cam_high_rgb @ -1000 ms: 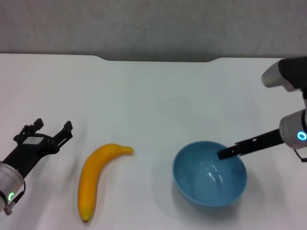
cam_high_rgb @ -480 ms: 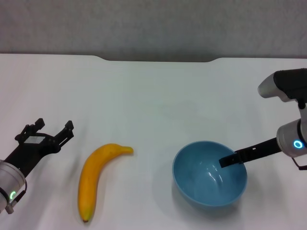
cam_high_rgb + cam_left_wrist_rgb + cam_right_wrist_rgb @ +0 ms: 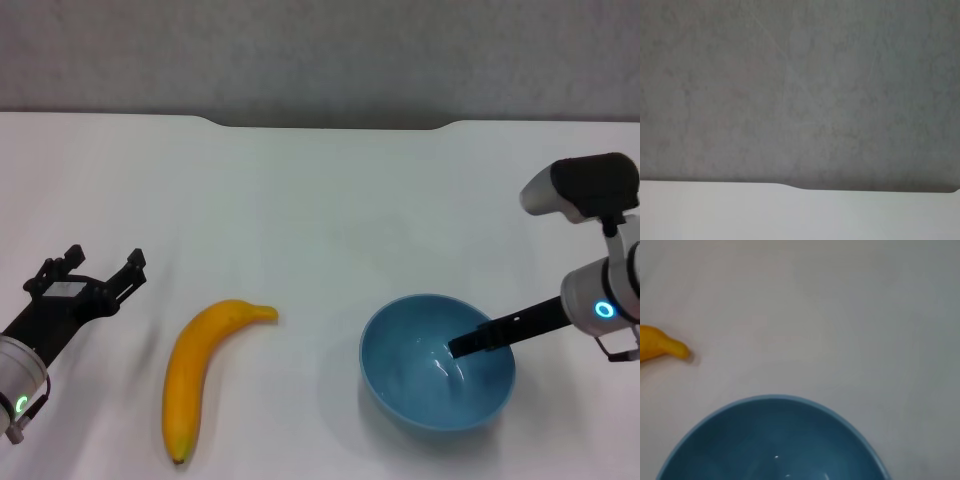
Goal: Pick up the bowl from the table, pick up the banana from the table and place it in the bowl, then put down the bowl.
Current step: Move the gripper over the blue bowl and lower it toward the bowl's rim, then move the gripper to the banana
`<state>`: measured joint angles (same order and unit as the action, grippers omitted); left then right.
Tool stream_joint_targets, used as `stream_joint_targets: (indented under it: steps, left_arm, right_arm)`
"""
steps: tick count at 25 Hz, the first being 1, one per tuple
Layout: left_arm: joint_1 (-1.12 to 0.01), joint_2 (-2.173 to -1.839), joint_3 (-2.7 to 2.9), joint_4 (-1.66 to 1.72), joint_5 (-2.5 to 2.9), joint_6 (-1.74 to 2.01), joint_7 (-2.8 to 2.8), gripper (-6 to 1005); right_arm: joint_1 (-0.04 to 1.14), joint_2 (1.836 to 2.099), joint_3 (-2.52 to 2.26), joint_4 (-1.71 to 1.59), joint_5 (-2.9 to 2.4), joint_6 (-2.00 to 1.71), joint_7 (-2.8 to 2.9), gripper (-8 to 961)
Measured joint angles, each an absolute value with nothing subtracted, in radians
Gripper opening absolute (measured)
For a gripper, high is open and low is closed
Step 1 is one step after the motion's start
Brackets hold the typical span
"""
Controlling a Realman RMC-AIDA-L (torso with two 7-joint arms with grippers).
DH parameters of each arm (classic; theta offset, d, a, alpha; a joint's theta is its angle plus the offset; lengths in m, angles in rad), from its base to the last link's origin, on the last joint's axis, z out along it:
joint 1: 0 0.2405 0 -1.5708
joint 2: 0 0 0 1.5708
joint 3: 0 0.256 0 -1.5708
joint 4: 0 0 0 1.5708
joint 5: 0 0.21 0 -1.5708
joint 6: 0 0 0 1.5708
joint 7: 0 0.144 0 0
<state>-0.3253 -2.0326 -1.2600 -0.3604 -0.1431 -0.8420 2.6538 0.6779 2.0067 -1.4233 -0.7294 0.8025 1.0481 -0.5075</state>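
While the bowl (image 3: 437,362) sits upright on the table (image 3: 320,200), near its front edge on the robot's right, you've got the right gripper (image 3: 468,344) reaching in from the right with one dark finger (image 3: 500,330) over the rim and its tip inside the bowl. Only that one finger shows in the head view, so you can't tell from here how wide the right gripper is set or whether it has the rim pinched.

In the right wrist view you see the bowl (image 3: 775,445) from just above, its blue interior glossy, with the banana's stem end (image 3: 660,347) apart from it on the white top.

The banana (image 3: 198,370) lies flat on the table to the left of the bowl, clear of it, stem tip toward the bowl and dark end toward the front edge.

Your left gripper (image 3: 88,278) is at the far left, beside the banana and not touching it, fingers spread apart with nothing between them. Left wrist view shows only the grey wall and the table's far edge (image 3: 800,215).
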Motion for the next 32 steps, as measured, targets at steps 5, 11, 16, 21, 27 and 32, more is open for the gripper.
stream_joint_targets:
  steps: [5,11,16,21,27,32]
  left_arm:
    - [-0.326,-2.034,-1.261,-0.36,-0.143,-0.841,2.654,908]
    - [-0.327,-2.034,-1.261,-0.36,-0.143,-0.841,2.654,905]
    - [-0.327,-2.034,-1.262,-0.356,-0.147,-0.839,2.659,903]
    - [-0.326,-2.035,-1.273,-0.357,-0.144,-0.837,2.663,901]
    - [-0.325,-2.037,-1.273,-0.358,-0.142,-0.837,2.663,898]
    - [-0.323,-2.038,-1.263,-0.36,-0.142,-0.837,2.653,896]
  right_arm:
    - [0.69,2.009,-1.445,-0.707,0.803,1.037,-0.508,703]
    - [0.69,2.01,-1.457,-0.714,0.804,1.031,-0.508,666]
    - [0.685,2.011,-1.474,-0.736,0.804,1.017,-0.512,635]
    - [0.68,2.011,-1.479,-0.735,0.825,1.011,-0.552,458]
    - [0.676,2.011,-1.483,-0.729,0.84,0.998,-0.586,206]
    - [0.645,2.011,-1.498,-0.769,0.844,0.964,-0.594,27]
